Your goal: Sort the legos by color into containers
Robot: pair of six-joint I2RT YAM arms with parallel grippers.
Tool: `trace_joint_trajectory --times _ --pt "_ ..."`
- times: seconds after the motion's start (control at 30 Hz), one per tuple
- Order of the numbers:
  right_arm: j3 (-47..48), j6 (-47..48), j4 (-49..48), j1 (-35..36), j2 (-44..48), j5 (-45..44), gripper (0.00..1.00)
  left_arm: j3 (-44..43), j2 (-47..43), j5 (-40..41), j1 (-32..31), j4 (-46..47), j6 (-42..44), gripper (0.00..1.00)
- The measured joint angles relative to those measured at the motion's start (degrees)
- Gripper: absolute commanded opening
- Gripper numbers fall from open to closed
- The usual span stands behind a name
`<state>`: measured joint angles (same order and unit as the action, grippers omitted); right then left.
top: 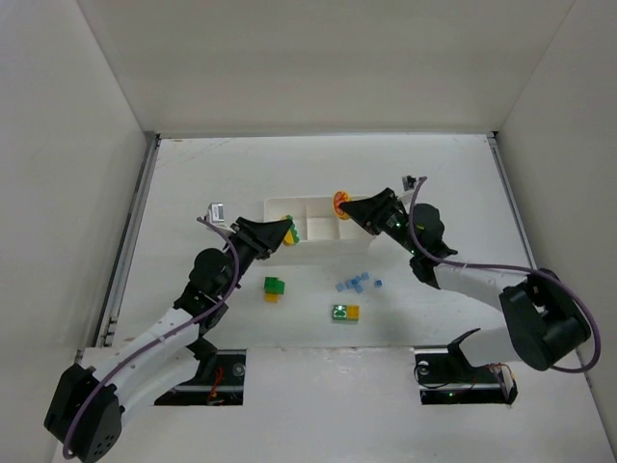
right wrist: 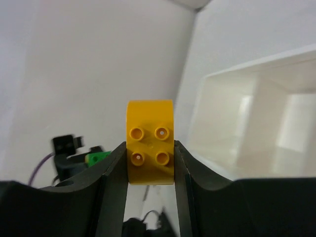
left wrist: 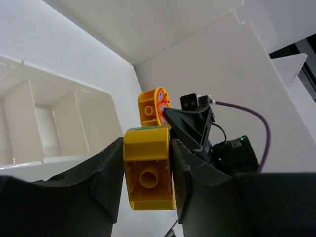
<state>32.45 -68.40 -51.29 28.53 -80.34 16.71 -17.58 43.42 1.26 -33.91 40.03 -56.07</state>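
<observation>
White table [top: 193, 183]; L gripper [top: 285, 231] tight on yellow-green lego [left wrist: 148, 173]; R gripper [top: 342, 205] tight on yellow lego [right wrist: 150, 148]

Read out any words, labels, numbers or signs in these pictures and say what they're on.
No readable text anywhere.
Yellow brick in the right hand: red and blue printed pattern on one face, no letters legible.
Nearest green brick on the table: pale mark on top, too small to read.
</observation>
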Motion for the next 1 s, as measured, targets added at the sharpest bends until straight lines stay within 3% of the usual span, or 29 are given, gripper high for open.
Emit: trace_joint_trajectory --times 0.17,0.37,0.63,0.83,1.0 --pt "5.2 14.9 22.6 3.3 4.2 -15.4 0.21 -0.1 4.8 -0.9 0.0 -0.9 -0.3 0.18" --pt "10.4 26.3 35.8 6.8 3.3 -29.0 0.27 -1.7 10.3 -2.8 0.0 -2.6 -1.4 0.18" --pt "11.5 31.2 40.4 7.2 -0.2 -34.9 0.63 -3.1 13.3 -4.5 -0.1 -2.6 -2.6 0.19" --pt "11.5 32.2 40.5 9.7 3.9 -34.8 0.67 -3.1 13.2 -5.2 -0.2 -2.1 -3.0 0.2" --pt "9.4 29.7 35.9 16.2 12.3 -28.8 0.72 -2.7 11.1 -6.3 1.5 0.4 -4.2 0.21"
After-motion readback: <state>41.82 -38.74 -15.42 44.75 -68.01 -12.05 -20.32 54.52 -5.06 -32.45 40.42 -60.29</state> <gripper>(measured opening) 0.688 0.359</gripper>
